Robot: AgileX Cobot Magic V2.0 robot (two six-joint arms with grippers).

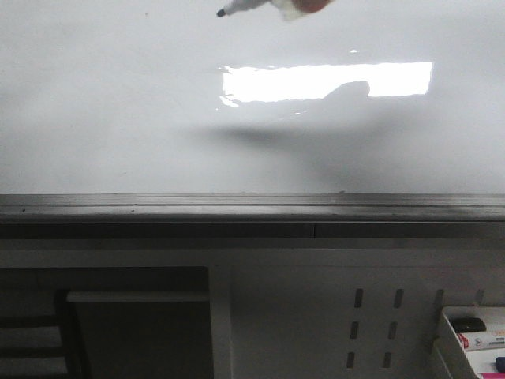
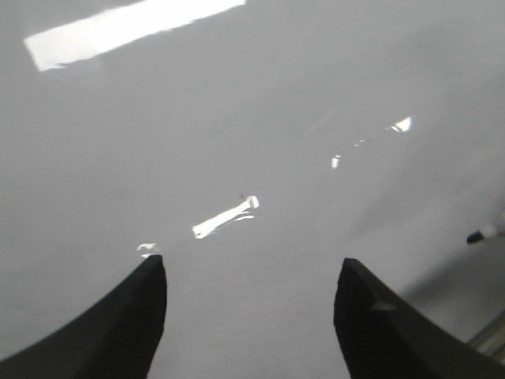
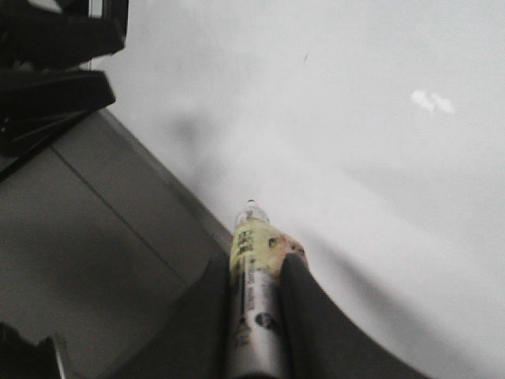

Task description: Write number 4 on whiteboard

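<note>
your right gripper is clamped on a marker, its dark tip poised over the whiteboard near the top of the front view. your left gripper hangs over the board with jaws spread wide, holding nothing. no number 4 shows on the glossy white surface.
</note>
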